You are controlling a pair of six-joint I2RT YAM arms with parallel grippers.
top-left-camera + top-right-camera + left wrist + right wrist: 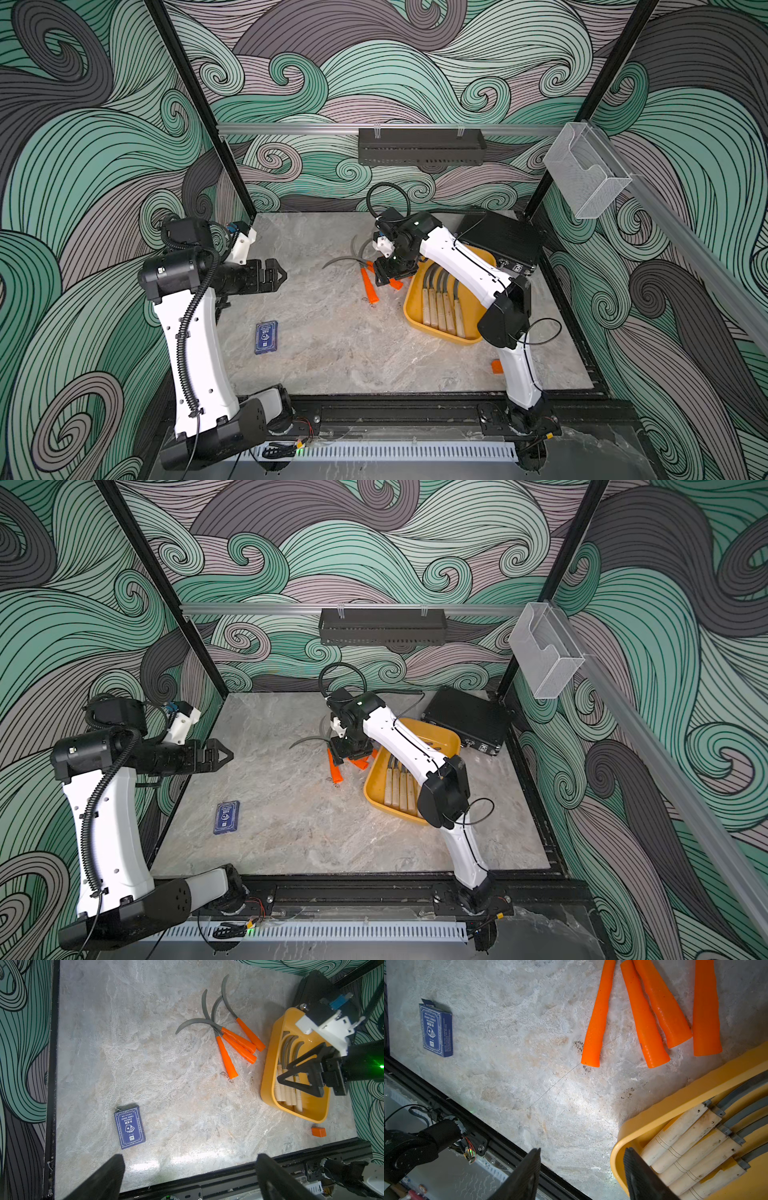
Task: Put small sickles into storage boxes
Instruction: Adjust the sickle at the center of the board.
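With my right gripper (pixel 581 1157) parted and empty, I should close squarely across one orange sickle handle (pixel 593 1028), clear of the tray (pixel 664 1105) rim.

There are four orange-handled sickles (pixel 226 1057) and five wooden-handled sickles (pixel 691 1142), nine in all. There is one yellow tray (pixel 268 1059), one blue card box (pixel 129 1127), one orange cube (pixel 318 1132), one black case (pixel 503 241), one clear bin (pixel 582 174) and one black rack (pixel 419 147).
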